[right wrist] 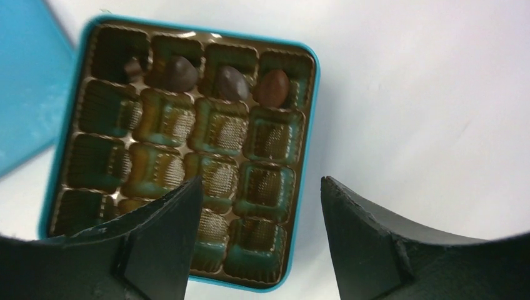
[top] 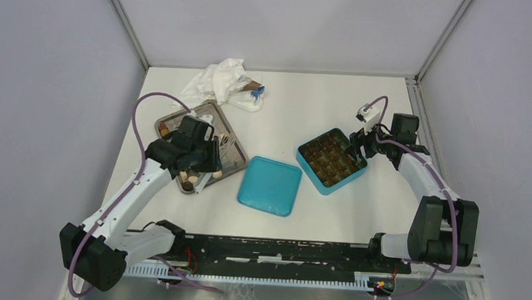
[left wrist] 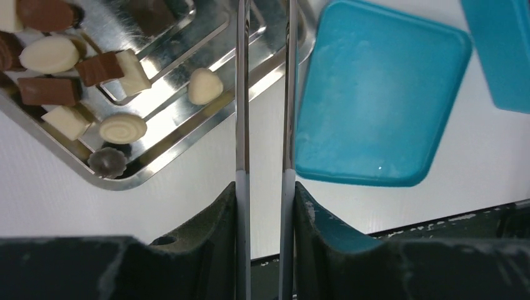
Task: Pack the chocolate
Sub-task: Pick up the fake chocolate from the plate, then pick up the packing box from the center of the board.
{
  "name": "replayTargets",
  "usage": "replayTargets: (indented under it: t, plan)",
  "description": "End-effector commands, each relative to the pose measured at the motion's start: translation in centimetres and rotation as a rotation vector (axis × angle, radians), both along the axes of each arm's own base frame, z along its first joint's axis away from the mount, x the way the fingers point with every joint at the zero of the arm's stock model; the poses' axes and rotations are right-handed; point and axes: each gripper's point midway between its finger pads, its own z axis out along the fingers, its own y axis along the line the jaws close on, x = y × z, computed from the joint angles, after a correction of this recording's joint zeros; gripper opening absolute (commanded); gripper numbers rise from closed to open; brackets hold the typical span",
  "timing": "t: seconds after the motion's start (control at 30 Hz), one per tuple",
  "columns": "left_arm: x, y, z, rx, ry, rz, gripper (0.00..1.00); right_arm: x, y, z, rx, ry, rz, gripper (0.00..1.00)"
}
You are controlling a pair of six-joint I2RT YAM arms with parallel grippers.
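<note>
The chocolate pieces point(left wrist: 49, 54) lie in two groups. One group rests loose on the metal tray point(left wrist: 187, 125): a cream oval, cream cubes, a cream heart point(left wrist: 205, 85), a cream spiral disc point(left wrist: 122, 128), mid-brown rectangular blocks point(left wrist: 49, 90) and a dark fluted round point(left wrist: 107, 161) near the rim. Four more sit in the teal box point(right wrist: 275, 134), one per compartment, along the row at the top of the right wrist view: a small dark piece point(right wrist: 132, 65), two dark ovals point(right wrist: 178, 73) and a mid-brown oval point(right wrist: 273, 87).

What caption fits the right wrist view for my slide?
Open right end effector above the teal box, chocolates in one edge row, most cavities empty.
</note>
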Motion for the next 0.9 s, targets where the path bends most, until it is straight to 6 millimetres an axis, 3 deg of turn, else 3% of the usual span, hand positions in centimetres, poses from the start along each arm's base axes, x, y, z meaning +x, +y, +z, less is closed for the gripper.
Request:
replayTargets:
  t: [0.0, 0.13, 0.43, 0.6, 0.87]
  plan:
    - [1.1, -3.6, 3.8, -0.187, -0.119, -0.047, 0.02, 1.8, -2.5, -0.6, -0.151, -0.009, -0.076, 0.75]
    - [0.9, -5.1, 4.6, -0.242, -0.145, -0.087, 0.02, 2.6, -3.4, -1.6, -0.208, 0.016, -0.117, 0.74]
    - [0.3, -7.8, 4.7, -0.284, -0.161, -0.142, 0.02, 4.1, -2.6, -2.5, -0.201, 0.047, -0.121, 0.65]
    - [-0.1, -9.1, 4.6, -0.290, -0.163, -0.166, 0.02, 3.6, -3.0, -3.4, -0.233, 0.079, -0.118, 0.53]
    - [-0.1, -11.2, 5.2, -0.304, -0.187, -0.207, 0.02, 3.2, -3.4, -5.2, -0.262, 0.140, -0.108, 0.43]
